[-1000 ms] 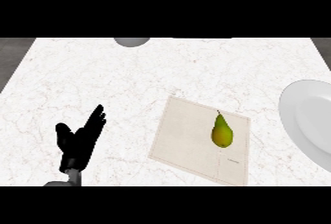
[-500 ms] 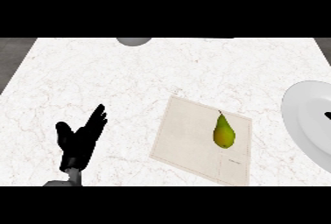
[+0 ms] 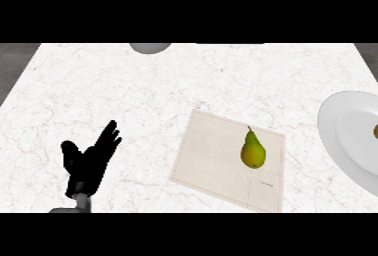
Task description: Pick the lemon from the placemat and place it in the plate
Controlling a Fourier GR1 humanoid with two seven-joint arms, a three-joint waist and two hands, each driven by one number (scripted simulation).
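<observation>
In the head view, a white marbled counter (image 3: 148, 100) fills the scene. A beige placemat (image 3: 214, 165) lies at an angle right of centre, and on it rests a yellow-green fruit (image 3: 253, 149) shaped like a pear rather than a lemon, its stem pointing toward the far side of the counter. It sits on the right half of the mat, apart from the white plate (image 3: 343, 135), which is cut off by the right edge of the view. A small yellowish patch (image 3: 375, 132) shows on the plate at the very edge; what it is cannot be told. A grey rounded object (image 3: 150, 47) sits at the far edge of the counter.

The left hand (image 3: 85, 162) shows at the lower left, fingers straight and spread, thumb out, holding nothing and well apart from the mat. The right hand does not show.

Against the earlier frames, the hand, mat and fruit keep their places; the plate reaches about as far into view, and the yellowish patch at the edge is new.
</observation>
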